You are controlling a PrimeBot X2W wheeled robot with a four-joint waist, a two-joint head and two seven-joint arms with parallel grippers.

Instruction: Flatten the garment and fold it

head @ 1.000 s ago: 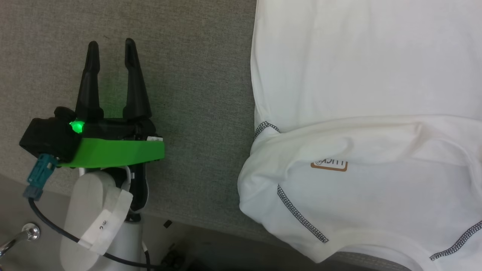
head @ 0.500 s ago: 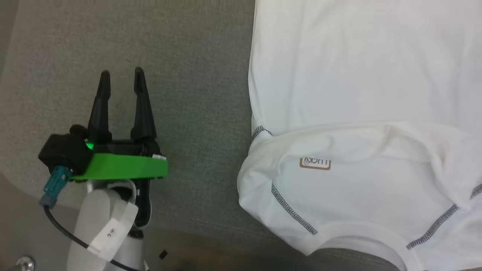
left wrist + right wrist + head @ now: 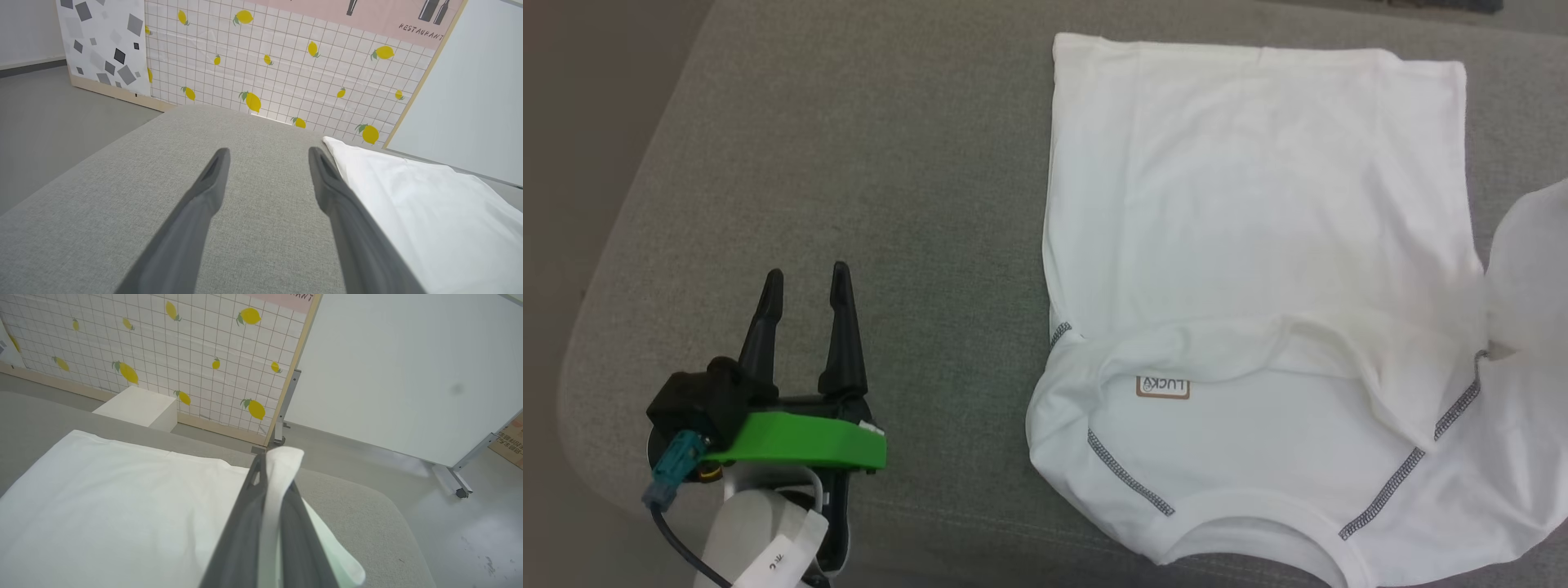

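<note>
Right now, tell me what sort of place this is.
Probably a staged robot-testing room, not a home: a lemon-print backdrop panel stands behind, a white partition stands on a wheeled foot, and a white T-shirt lies on a grey padded bench.

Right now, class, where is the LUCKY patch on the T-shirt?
In the head view, the LUCKY patch sits on the left side of the garment, below a folded-over edge and above the left grey shoulder seam.
</note>
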